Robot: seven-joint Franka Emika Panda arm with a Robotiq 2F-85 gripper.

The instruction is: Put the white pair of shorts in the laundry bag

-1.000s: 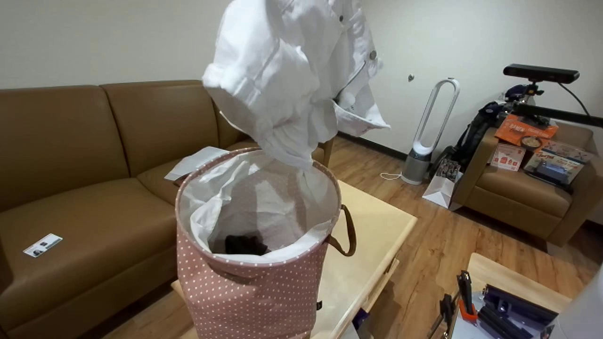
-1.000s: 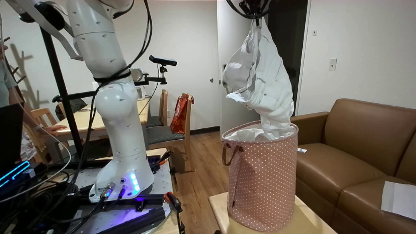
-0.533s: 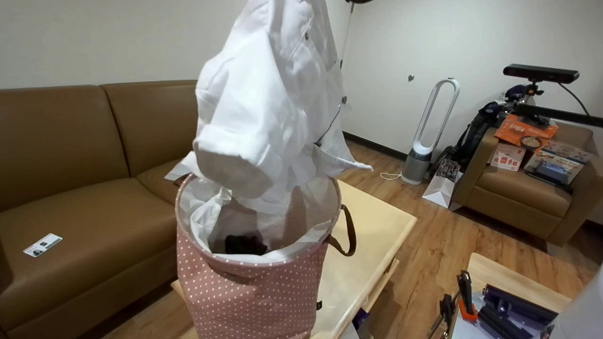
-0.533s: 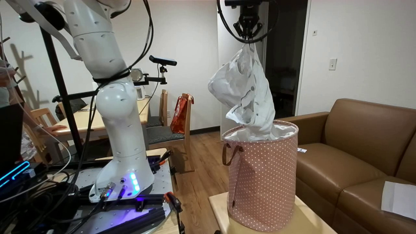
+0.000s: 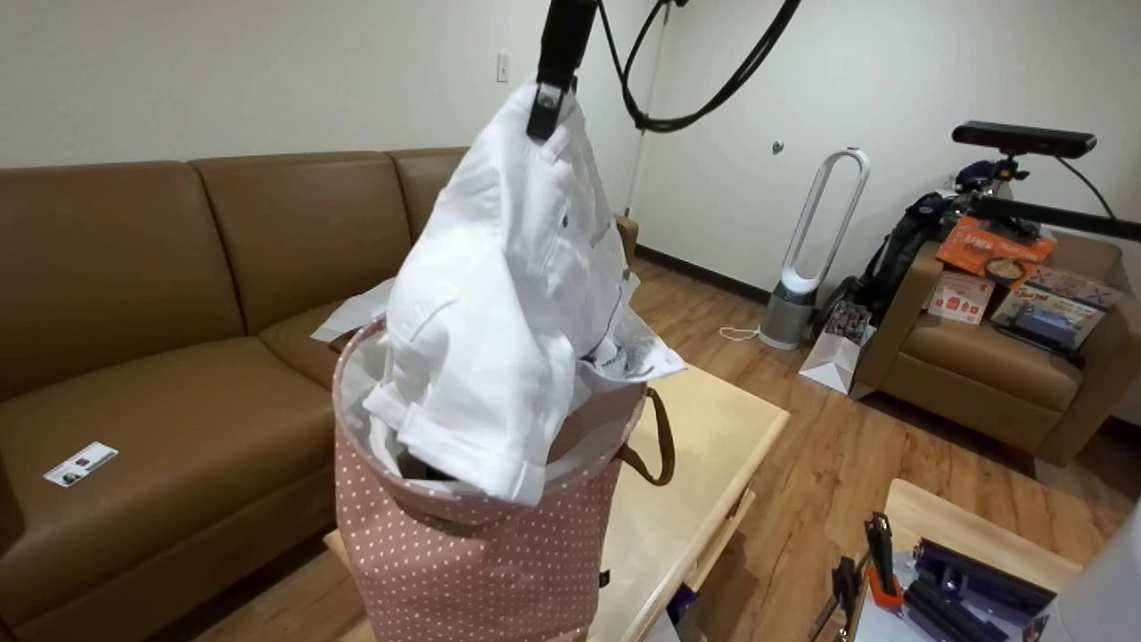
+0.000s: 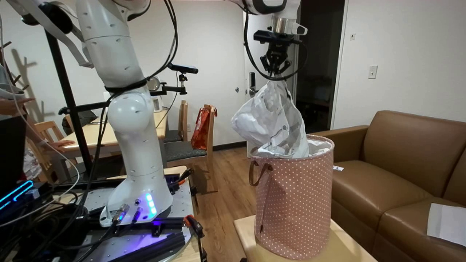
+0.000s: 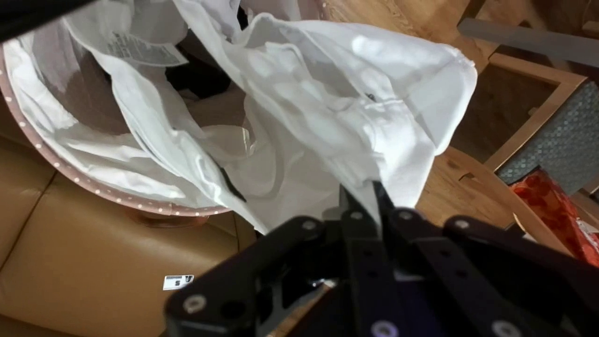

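Observation:
The white shorts (image 5: 490, 312) hang from my gripper (image 5: 548, 111), bunched at the top. My gripper is shut on them, above the bag; it also shows in an exterior view (image 6: 275, 74) and in the wrist view (image 7: 367, 196), with cloth between its fingertips. The laundry bag (image 5: 481, 562) is pink with white dots and a white lining, open at the top. The lower shorts (image 6: 285, 142) reach into its mouth. One leg lies at or over the near rim, and a flap sticks out past the handle side. A dark item (image 7: 201, 77) lies inside the bag.
The bag stands on a light wooden table (image 5: 713, 428). A brown sofa (image 5: 178, 428) is beside it, with a card (image 5: 80, 464) and a white sheet on it. A brown handle (image 6: 256, 174) sticks out from the bag. A chair (image 6: 193, 153) with a red bag stands behind.
My gripper has come down and into sight with the shorts still held. The shorts have sunk from above the bag to its mouth, with their lower part now at and inside the rim.

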